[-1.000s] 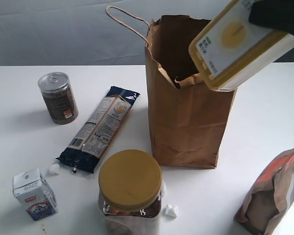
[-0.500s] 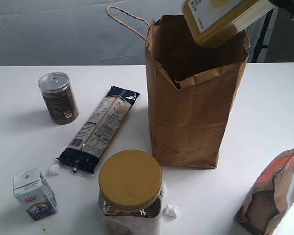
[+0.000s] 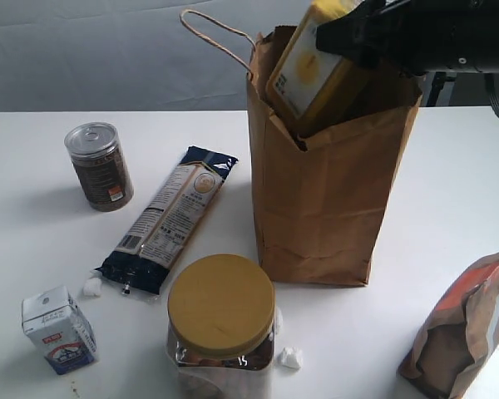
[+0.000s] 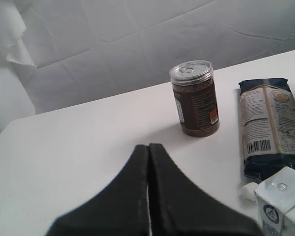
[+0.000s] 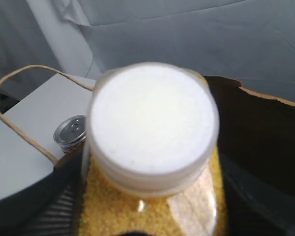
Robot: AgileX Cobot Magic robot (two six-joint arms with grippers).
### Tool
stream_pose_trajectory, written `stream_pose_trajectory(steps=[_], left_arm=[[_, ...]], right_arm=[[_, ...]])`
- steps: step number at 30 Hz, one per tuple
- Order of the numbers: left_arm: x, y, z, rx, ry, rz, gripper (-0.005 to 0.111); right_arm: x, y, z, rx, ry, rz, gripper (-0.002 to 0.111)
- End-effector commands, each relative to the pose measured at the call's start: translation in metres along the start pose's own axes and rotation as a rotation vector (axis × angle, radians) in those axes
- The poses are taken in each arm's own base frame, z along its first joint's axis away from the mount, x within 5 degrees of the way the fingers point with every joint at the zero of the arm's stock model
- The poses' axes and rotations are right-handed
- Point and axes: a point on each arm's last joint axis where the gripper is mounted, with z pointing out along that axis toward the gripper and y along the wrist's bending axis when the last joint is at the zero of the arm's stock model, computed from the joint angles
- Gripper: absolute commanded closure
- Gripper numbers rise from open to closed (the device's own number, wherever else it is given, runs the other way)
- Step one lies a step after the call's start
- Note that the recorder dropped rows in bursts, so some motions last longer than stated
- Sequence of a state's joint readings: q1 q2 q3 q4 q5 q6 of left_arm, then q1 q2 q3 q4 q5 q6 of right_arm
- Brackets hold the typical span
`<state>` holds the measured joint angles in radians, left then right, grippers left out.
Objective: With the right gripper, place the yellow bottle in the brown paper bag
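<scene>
Right gripper (image 3: 353, 37), at the upper right of the frame, pinches the tilted yellow bottle (image 3: 303, 71), half inside the brown paper bag (image 3: 324, 208).

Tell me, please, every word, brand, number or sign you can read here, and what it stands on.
No text reads with certainty in any view.
yellow bottle: label print and a green patch, too small.
brown can: label lines and an orange patch, blurred.
dark packet: print and a barcode, digits too small.
small carton: round blue logo, wording unreadable.
brown paper bag: plain, no print seen.
</scene>
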<state>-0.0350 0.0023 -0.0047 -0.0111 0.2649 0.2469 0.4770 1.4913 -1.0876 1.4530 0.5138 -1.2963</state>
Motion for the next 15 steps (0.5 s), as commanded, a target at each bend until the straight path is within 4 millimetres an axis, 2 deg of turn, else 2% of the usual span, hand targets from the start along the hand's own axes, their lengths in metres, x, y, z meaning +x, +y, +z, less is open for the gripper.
stream_pose_trajectory(steps=[1, 6, 9, 13, 14, 15], left_arm=[[0.001, -0.001, 0.0, 0.004, -0.002, -0.008, 0.107], [0.001, -0.001, 0.0, 0.004, -0.002, -0.008, 0.107], [0.001, -0.001, 0.0, 0.004, -0.002, -0.008, 0.107], [0.001, -0.001, 0.0, 0.004, -0.002, -0.008, 0.107], [0.001, -0.001, 0.0, 0.004, -0.002, -0.008, 0.107], [0.001, -0.001, 0.0, 0.004, -0.002, -0.008, 0.107]], right_arm=[[-0.012, 0.006, -0.006, -0.012, -0.056, 0.018, 0.045], [-0.011, 0.009, -0.006, -0.041, -0.046, 0.064, 0.048], [-0.011, 0.012, -0.007, -0.068, -0.034, 0.06, 0.069], [-0.013, 0.02, -0.015, -0.103, -0.019, 0.0, 0.103], [-0.015, 0.023, -0.02, -0.104, -0.023, -0.024, 0.108], [-0.018, 0.027, -0.026, -0.104, -0.031, -0.051, 0.108]])
